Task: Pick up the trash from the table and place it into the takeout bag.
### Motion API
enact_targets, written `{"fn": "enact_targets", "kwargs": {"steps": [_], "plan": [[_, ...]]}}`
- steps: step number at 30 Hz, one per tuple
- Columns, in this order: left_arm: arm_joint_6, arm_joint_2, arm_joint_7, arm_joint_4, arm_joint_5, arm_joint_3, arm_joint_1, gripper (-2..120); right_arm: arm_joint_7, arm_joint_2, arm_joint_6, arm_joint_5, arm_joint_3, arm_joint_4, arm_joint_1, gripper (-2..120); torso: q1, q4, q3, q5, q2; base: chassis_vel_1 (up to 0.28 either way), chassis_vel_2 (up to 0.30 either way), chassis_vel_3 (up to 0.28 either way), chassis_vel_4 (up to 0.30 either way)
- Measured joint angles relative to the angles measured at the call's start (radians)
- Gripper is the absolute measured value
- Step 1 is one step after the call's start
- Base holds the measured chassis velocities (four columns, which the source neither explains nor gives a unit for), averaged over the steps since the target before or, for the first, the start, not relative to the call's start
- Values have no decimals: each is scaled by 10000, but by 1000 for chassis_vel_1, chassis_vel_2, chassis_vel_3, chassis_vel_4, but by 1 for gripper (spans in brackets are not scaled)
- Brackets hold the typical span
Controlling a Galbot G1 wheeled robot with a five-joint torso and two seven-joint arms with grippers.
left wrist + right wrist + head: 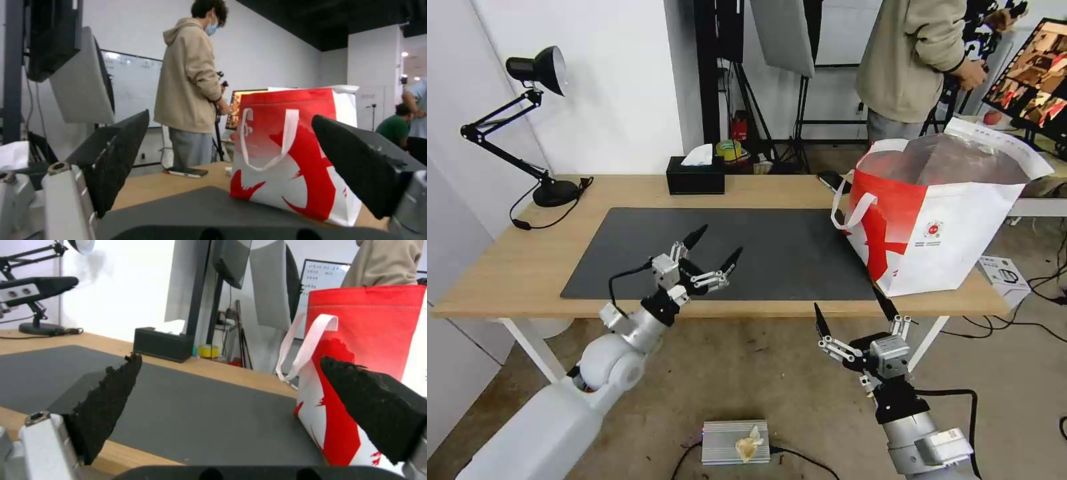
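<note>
"Two grippers, both empty. Where do they stand?"

"Left gripper (pixel 714 253) hovers over the near part of the mat (pixel 774 247), fingers spread wide with nothing between them. Right gripper (pixel 854 319) hangs in front of the table (pixel 507 267), just off its near edge and below the bag (pixel 940 220), its fingers likewise apart."

"And the trash?"

"No bowl or cup is visible on the mat or the bare wood. What stands on the table is a tissue box (pixel 695 175), a desk lamp (pixel 537 73), a phone (pixel 186 172) past the bag and the bag itself, upright at the table's right end with its mouth open and foil lining showing. Whether the trash sits inside cannot be told from here."

"So which step is this?"

"By the look of it, either the close of the job or a pause between picks: both arms are free and drawn toward the robot's side."

"What would a next move need?"

"A target first. If any item remains, it must be found before either arm reaches. A drop would mean lifting over the bag's tall rim, clear of the white strap (pixel 285 133), without tipping the bag."
</note>
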Motion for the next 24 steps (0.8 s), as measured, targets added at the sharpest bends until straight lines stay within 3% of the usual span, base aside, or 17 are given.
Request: {"fn": "enact_targets", "kwargs": {"steps": [9, 17, 24], "plan": [[-185, -1046, 101, -379, 810, -971, 1484, 93, 0, 0, 0, 0, 0, 0, 0, 100, 0, 1, 0, 0, 0, 0, 0, 0, 0], [-374, -2347, 781, -783, 1940, -2816, 3549, 95, 0, 0, 0, 0, 0, 0, 0, 100, 0, 2, 0, 0, 0, 0, 0, 0, 0], [-574, -2850, 1092, -858, 2504, -3613, 4251, 97, 0, 0, 0, 0, 0, 0, 0, 100, 0, 1, 1, 0, 0, 0, 0, 0, 0]]}}
